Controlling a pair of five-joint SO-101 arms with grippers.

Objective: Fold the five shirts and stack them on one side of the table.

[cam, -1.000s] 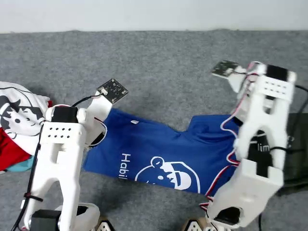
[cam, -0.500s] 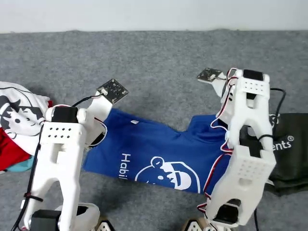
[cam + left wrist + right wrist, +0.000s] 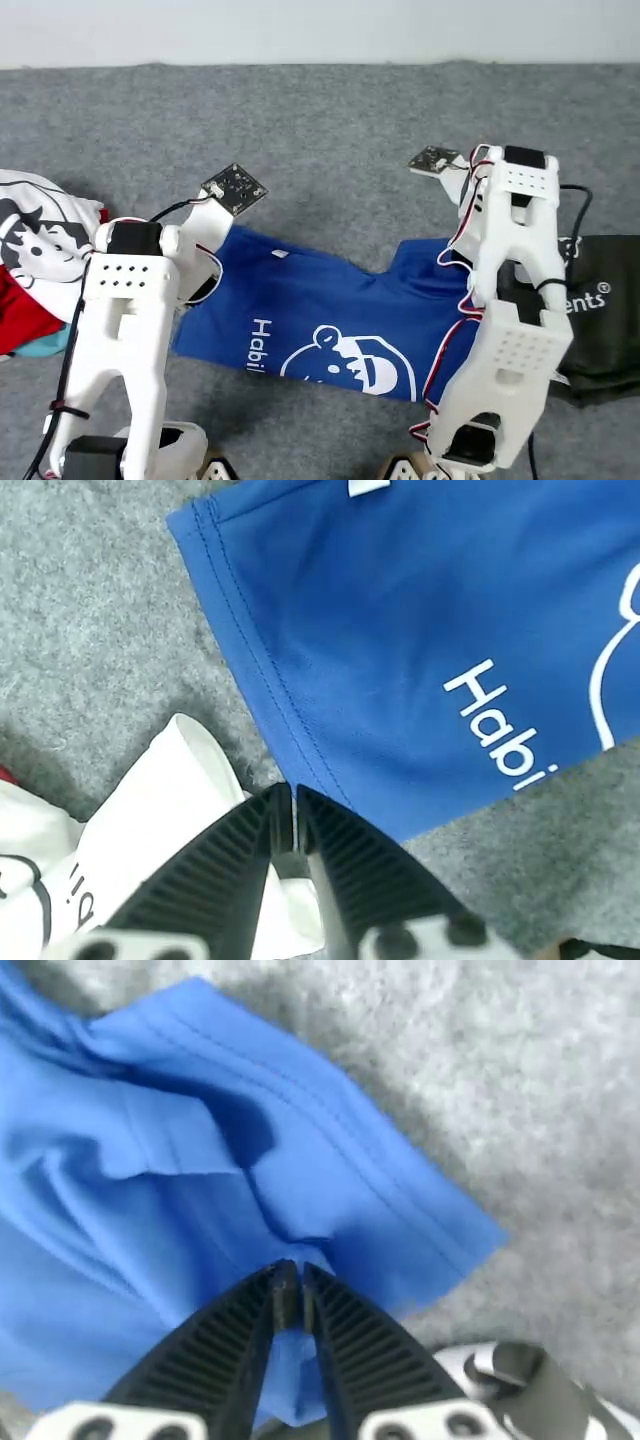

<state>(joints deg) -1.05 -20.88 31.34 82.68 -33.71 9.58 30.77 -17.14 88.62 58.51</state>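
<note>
Blue shirt [image 3: 330, 320] lies spread print-up across the middle of the grey worktop [image 3: 330, 130], between the two arms. Left pincer [image 3: 293, 802] sits at the shirt's stitched hem near one corner. Its jaws are drawn narrow at the hem edge, though whether there is any cloth between the tips is hard to make out. Right pincer [image 3: 292, 1278] is closed on a raised fold of the blue cloth near the opposite hem. A white printed shirt [image 3: 35, 235] sits crumpled at the high view's left edge over a red garment [image 3: 18, 312]. A dark shirt [image 3: 600, 310] lies at the right edge, beside the right arm.
</note>
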